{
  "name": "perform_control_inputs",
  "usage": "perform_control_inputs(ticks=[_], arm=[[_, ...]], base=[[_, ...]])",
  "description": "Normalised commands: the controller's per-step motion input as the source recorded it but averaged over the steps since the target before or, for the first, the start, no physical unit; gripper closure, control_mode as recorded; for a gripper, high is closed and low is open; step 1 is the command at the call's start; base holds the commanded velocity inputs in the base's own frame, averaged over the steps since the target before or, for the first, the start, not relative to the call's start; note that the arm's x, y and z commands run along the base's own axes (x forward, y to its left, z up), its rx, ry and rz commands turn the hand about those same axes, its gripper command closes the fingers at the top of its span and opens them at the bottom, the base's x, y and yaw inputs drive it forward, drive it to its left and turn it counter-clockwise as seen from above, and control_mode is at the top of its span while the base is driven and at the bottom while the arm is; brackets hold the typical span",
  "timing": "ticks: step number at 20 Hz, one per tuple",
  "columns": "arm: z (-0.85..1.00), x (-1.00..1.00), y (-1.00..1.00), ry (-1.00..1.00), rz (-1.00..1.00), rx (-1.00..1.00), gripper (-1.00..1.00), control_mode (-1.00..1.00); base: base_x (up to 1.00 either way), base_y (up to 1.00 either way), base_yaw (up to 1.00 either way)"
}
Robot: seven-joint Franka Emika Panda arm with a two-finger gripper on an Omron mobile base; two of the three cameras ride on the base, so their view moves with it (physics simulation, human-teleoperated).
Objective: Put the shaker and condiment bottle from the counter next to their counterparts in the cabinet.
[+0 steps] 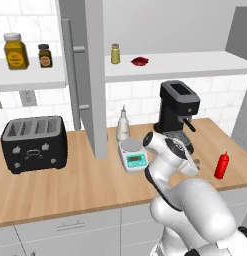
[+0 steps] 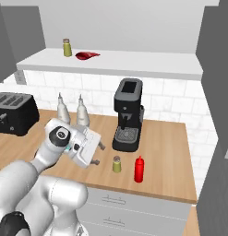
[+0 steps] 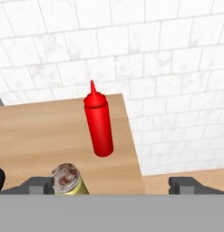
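On the counter [image 2: 171, 152] the small olive-yellow shaker [image 2: 117, 164] stands in front of the coffee machine, with the slim red condiment bottle [image 2: 139, 169] just to its right. My gripper [image 2: 99, 154] is open, level with the shaker and a short way to its left. In the hand view the shaker [image 3: 68, 179] sits low, close to the left fingertip [image 3: 41, 183], and the condiment bottle [image 3: 99, 122] stands beyond it. The cabinet door [image 1: 87, 75] is open. On its white shelf [image 1: 185, 64] are the counterpart shaker [image 1: 115, 53] and a squat dark-red item [image 1: 140, 61].
A black coffee machine [image 1: 177, 107] stands at the back of the counter. A small scale [image 1: 133, 155] and a white pointed bottle [image 1: 123, 125] sit left of my arm, and a black toaster [image 1: 34, 144] is far left. Two amber jars [image 1: 16, 51] are on the left shelf.
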Motion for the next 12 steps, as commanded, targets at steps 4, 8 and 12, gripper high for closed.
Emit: perform_control_inputs(ticks=[4, 8, 12], arm=[[-0.58, 0.0, -0.07, 0.0, 0.0, -0.01, -1.0, -1.0], [-0.38, 0.0, -0.18, 0.0, 0.0, 0.0, -1.0, -1.0], [-0.37, 0.0, -0.21, 0.0, 0.0, 0.0, -1.0, -1.0]], base=[[0.0, 0.0, 0.0], [0.0, 0.0, 0.0], [0.0, 0.0, 0.0]])
